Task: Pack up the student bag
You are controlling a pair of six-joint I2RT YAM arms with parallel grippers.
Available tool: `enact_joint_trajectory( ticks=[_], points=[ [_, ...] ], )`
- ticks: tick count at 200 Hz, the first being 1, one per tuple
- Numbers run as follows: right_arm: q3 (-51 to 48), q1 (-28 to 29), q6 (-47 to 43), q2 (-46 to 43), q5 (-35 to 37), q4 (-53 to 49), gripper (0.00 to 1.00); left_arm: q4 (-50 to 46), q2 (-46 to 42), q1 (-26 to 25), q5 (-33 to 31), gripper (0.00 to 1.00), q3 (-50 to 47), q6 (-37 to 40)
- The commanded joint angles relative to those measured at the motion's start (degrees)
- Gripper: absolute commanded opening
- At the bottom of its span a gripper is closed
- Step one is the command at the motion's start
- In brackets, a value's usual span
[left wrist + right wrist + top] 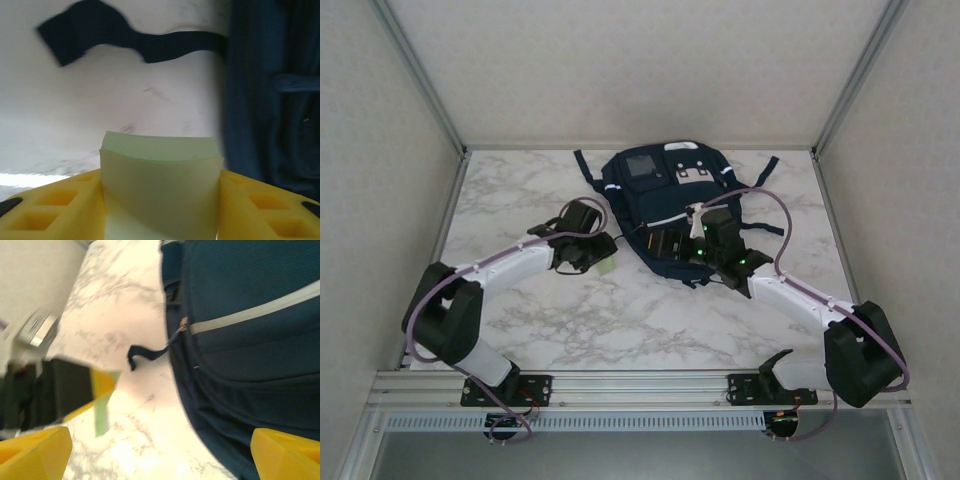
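**Left gripper (161, 212): loaded**

It pinches a pale green pad (160, 172); right gripper (160, 455) stands spread above the student bag (655, 200), lying near the middle of the table (520, 200) far edge; hazard: pad buckles or slips against fabric if the opening is too narrow.
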Motion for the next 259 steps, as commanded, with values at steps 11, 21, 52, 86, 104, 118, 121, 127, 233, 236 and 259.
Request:
enact_joint_trajectory(
  ticks=[11,21,52,86,104,118,121,127,233,236,259],
  points=[
    [-1.9,3.9,-4.1,0.6,-2.9,8.1,0.88,5.7,2.7,0.1,5.7,0.51,4.3,-6.5],
    [-1.8,4.9,-4.1,2.1,-2.8,9.2,0.86,6.9,2.9,0.0,6.5,0.51,4.6,-7.5],
    [0.0,7.1,-3.9,7.5,-2.6,12.4,0.81,9.1,2.1,-0.6,7.9,0.5,4.6,-9.8],
    [2.6,7.5,-3.4,12.7,-2.2,15.1,0.77,9.0,-0.6,-1.1,8.4,0.5,3.3,-10.0],
    [4.1,7.5,-3.5,14.5,-1.6,15.7,0.74,8.8,-1.3,-1.2,8.9,0.5,2.2,-10.1],
    [5.4,7.4,-3.5,15.8,-1.4,15.9,0.69,9.7,-1.8,-1.3,9.3,0.5,0.7,-10.9],
    [5.7,7.5,-3.6,16.1,-1.4,16.0,0.67,9.9,-1.9,-1.4,9.3,0.5,0.4,-11.1],
    [6.1,7.5,-3.4,16.6,-1.6,16.3,0.63,10.4,-2.1,-1.4,9.5,0.5,-0.2,-11.5],
    [5.0,7.1,-2.5,11.4,-1.6,12.4,0.0,7.3,-3.6,-0.7,3.9,1.0,2.1,-5.9],
    [4.7,6.9,-2.7,10.6,-0.9,11.7,0.0,6.9,-3.7,-0.7,3.2,1.0,2.5,-5.2],
    [4.5,5.2,-4.6,4.7,6.0,2.1,0.0,5.3,-4.4,-1.1,-1.4,1.0,4.7,2.3]
  ],
)
